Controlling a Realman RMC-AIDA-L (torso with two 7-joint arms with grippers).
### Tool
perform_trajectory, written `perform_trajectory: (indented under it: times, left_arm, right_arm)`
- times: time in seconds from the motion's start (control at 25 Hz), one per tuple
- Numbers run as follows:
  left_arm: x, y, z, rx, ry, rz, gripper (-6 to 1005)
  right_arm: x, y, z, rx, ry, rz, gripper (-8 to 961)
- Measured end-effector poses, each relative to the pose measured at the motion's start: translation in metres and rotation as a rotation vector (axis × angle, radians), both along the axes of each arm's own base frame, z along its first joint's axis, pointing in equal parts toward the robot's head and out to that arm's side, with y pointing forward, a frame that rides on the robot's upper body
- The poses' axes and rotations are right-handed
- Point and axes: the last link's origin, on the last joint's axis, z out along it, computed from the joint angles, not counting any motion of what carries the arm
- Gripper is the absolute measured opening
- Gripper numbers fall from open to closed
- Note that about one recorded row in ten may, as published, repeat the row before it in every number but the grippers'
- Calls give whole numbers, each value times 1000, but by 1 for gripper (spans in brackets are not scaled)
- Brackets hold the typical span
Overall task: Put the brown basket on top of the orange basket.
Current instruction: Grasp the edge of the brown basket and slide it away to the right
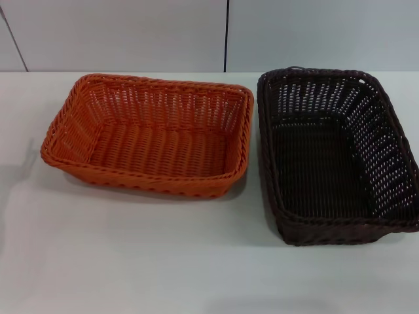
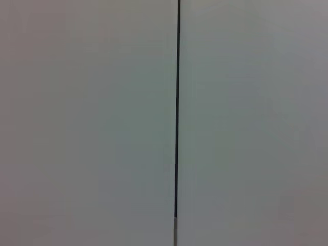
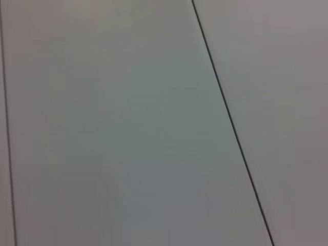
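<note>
1. The brown basket [image 1: 334,157] is sitting on the worktop [image 1: 131,255] just beside the orange basket [image 1: 150,134], on its right.
2. Nothing is stacked; lifting is still waiting.
3. Neither hand is showing, so their state cannot be told.

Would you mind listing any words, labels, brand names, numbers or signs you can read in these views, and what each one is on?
There is no readable text in any view.
The orange basket carries no label or print.
The brown basket carries none either.
The white table and the wall panels are plain.
</note>
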Motion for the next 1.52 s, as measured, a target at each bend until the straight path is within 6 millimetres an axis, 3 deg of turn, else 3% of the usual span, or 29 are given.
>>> perform_trajectory:
  times: [0.24,0.56,0.72,1.04,1.28,1.52]
  left_arm:
    - [2,2,-3,-11,-1,-4,801]
    - [3,2,-6,-23,-1,-8,801]
    - [6,4,-8,-32,1,-18,801]
    - [12,14,-13,-57,3,-31,801]
    - [16,17,-15,-70,7,-37,801]
    - [16,21,-17,-83,8,-27,801]
  right_arm:
    - [2,7,9,-37,-55,10,822]
    - [37,-8,8,58,-24,20,823]
    - [54,-3,11,-40,51,16,823]
    - [70,14,10,-97,-27,-19,823]
    - [60,33,5,-210,-79,-50,823]
    - [29,56,29,-406,-101,-40,823]
